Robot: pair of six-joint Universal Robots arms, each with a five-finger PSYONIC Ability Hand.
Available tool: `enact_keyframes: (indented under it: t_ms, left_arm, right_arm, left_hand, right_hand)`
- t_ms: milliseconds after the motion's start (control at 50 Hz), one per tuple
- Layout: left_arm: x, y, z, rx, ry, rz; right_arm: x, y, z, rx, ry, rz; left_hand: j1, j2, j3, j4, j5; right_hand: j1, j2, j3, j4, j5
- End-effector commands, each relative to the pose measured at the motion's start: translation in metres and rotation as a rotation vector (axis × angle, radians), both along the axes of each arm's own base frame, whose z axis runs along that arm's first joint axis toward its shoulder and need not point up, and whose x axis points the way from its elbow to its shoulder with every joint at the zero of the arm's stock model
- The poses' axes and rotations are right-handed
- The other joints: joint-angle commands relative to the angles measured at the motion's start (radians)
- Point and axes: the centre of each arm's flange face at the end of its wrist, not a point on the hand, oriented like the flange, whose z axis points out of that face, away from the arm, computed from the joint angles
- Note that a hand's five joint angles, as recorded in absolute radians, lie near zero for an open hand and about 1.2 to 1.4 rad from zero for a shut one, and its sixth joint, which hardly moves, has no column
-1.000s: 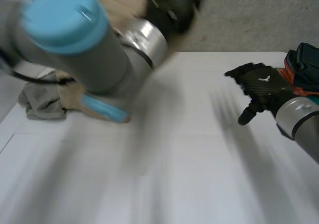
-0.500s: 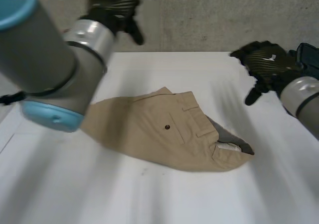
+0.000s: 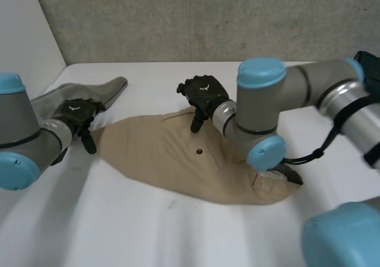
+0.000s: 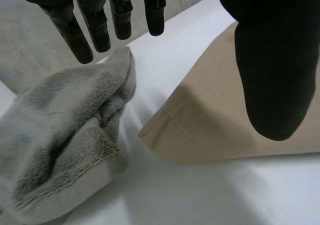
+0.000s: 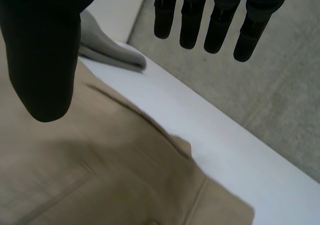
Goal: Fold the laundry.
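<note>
Currently the tan trousers [image 3: 178, 160] lie spread in an uneven shape on the middle of the white table [image 3: 148, 231], with one narrow end toward the left hand [image 3: 76, 114] and the wider end under the right arm. The left hand hovers at the narrow end with its fingers straight and thumb spread, grasping nothing. The right hand [image 3: 205, 94] hovers over the far edge of the trousers, its fingers likewise released and empty. Risk one: a grey towel [image 3: 77, 95] lies just beside the narrow end, so a wide closing of the left hand may catch towel pile with the hem and drag both into the fold. Risk two: the cloth appears to lie in more than one layer, so a shallow pinch by either hand would likely lift only the top layer and skew the fold. The left wrist view shows a strip of bare table between towel and hem, which the left hand covers in the head view. The right wrist view shows a raised seam along the far edge, between thumb and fingers, which the head view shows mostly in the open just left of the right hand.
</note>
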Motion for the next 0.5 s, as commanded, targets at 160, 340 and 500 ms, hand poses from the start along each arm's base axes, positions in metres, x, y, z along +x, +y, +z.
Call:
enact_keyframes:
  t_ms: [160, 340, 500]
  left_arm:
    - [-0.007, -0.007, 0.029, -0.075, 0.043, -0.036]
    - [-0.015, -0.007, 0.016, -0.049, 0.036, -0.057]
    - [-0.035, -0.012, -0.002, -0.016, 0.020, -0.100]
  right_arm:
    - [-0.011, -0.045, -0.056, -0.021, -0.010, -0.073]
    - [-0.014, -0.029, 0.028, -0.079, -0.058, -0.055]
    - [-0.046, 0.020, 0.092, -0.088, 0.008, -0.005]
  left_hand:
    - [0.001, 0.013, -0.002, 0.018, -0.003]
    - [-0.053, -0.041, -0.055, -0.036, -0.056]
    - [-0.053, -0.041, -0.055, -0.036, -0.056]
  right_hand:
    - [0.603, 0.613, 0.597, 0.600, 0.589]
    - [1.028, 1.039, 1.022, 1.026, 1.015]
    - [1.028, 1.039, 1.022, 1.026, 1.015]
